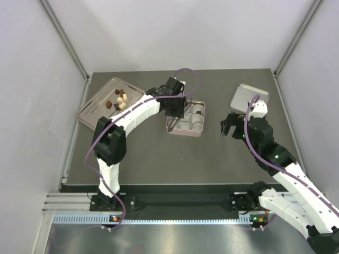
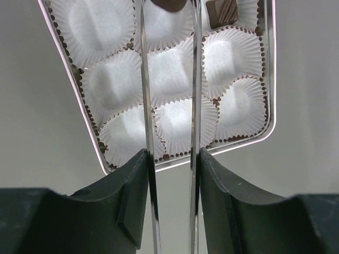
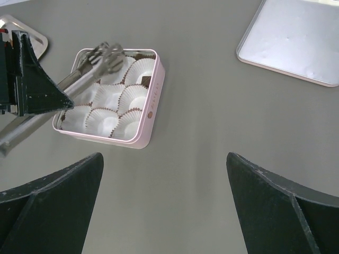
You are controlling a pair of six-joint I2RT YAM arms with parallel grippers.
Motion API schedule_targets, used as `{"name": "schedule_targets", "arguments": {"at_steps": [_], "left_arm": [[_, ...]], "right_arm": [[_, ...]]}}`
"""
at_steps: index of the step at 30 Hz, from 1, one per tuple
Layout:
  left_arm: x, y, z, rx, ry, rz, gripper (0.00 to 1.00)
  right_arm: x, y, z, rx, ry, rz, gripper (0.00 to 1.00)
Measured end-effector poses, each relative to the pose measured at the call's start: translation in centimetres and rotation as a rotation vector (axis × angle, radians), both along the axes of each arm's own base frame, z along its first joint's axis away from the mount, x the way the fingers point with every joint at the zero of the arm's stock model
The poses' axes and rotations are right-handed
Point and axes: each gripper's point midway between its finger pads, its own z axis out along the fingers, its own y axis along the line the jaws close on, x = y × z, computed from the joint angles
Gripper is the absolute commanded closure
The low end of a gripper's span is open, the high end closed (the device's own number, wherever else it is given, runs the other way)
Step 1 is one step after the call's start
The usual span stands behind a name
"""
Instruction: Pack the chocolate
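Several chocolate pieces (image 1: 119, 99), dark, light brown and cream, lie on a clear tray (image 1: 95, 114) at the back left. My left gripper (image 1: 174, 103) holds metal tongs (image 2: 150, 106) over the square pink tin (image 1: 185, 132) of white paper cups. The tong tips are open around a dark brown piece (image 2: 167, 4) at the far side of the tin (image 2: 249, 138). One dark piece (image 2: 222, 13) sits in a far cup; it also shows in the right wrist view (image 3: 144, 80). My right gripper (image 1: 229, 127) is open and empty, right of the tin (image 3: 151, 114).
The tin's silver lid (image 1: 250, 97) lies flat at the back right, also seen in the right wrist view (image 3: 296, 42). White walls enclose the dark table on three sides.
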Motion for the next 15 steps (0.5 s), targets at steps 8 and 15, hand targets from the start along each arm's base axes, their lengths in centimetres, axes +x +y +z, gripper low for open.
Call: {"name": "schedule_targets", "arguments": {"at_steps": [8,15], "left_arm": [[0.0,0.0,0.0,0.001,0.001,0.0,0.51],[0.5,1.1,0.8,0.05,-0.027,0.033,0.51]], "right_arm": [[-0.2,-0.1,0.4,0.009,-0.014,0.0,0.0],[-0.4,-0.2,0.6,0.013,-0.02,0.0,0.0]]}}
